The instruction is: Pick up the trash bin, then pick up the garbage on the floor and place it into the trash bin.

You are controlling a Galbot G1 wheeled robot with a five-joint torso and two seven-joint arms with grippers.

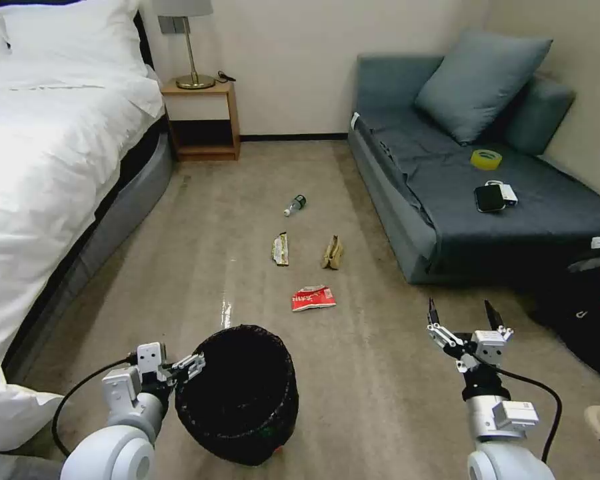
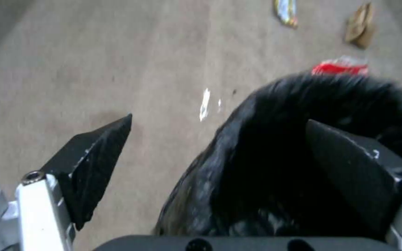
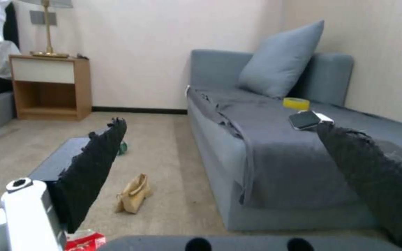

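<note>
The left gripper (image 1: 180,369), jaws spread wide, straddles the left rim of the round black bag-lined trash bin (image 1: 237,393); one finger inside, one outside, not yet closed. The right gripper (image 1: 463,317) hangs open, well apart

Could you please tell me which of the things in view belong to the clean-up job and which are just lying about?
Job: trash bin, left gripper straddling its rim, right gripper, snack packet, paper bag, gold wrapper, bottle.
Lying about: tape roll, phone, both on the sofa.
</note>
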